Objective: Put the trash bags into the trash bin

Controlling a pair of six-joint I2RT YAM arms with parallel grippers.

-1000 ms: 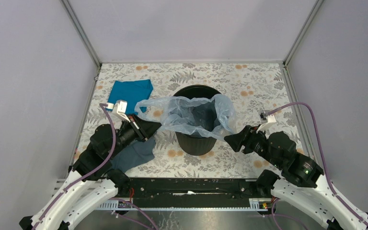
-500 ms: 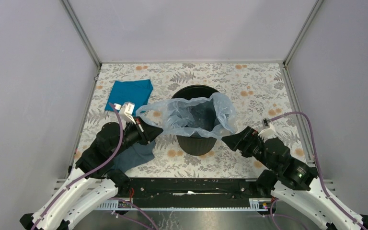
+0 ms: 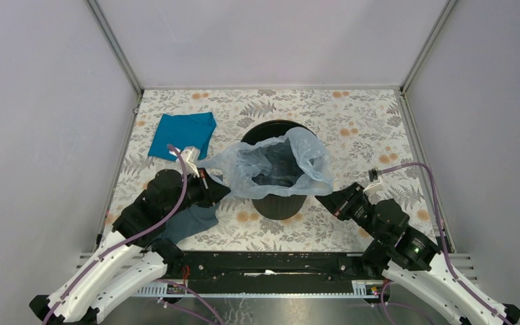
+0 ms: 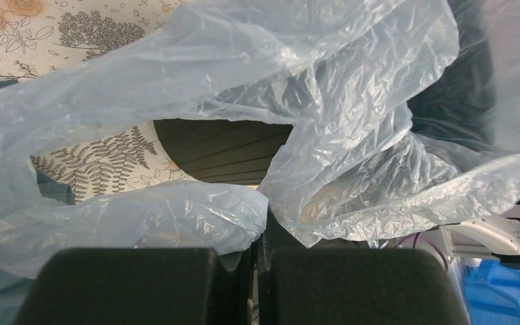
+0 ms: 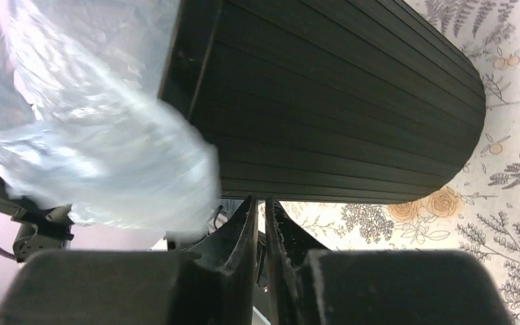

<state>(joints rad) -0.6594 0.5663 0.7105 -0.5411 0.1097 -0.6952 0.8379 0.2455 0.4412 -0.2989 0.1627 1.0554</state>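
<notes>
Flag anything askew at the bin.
The trash bag sits lopsided on the trash bin: its left corner hangs outside the rim, pinched between the fingers of the left gripper, and the far rim is uncovered.

1. my left arm (image 3: 154, 203) and right arm (image 3: 389, 223): black housings at the far end, white links (image 3: 108, 272) toward the bases.
2. bases on a black rail (image 3: 271, 264) along the table's near edge.
3. purple cable (image 3: 409, 164) loops along each arm.
4. small white block (image 3: 191, 158) on the left wrist.
5. left gripper (image 4: 256, 257): matte black fingers, blocky with rounded corners.
6. right gripper (image 5: 263, 206): black fingers tapering to thin tips.
</notes>
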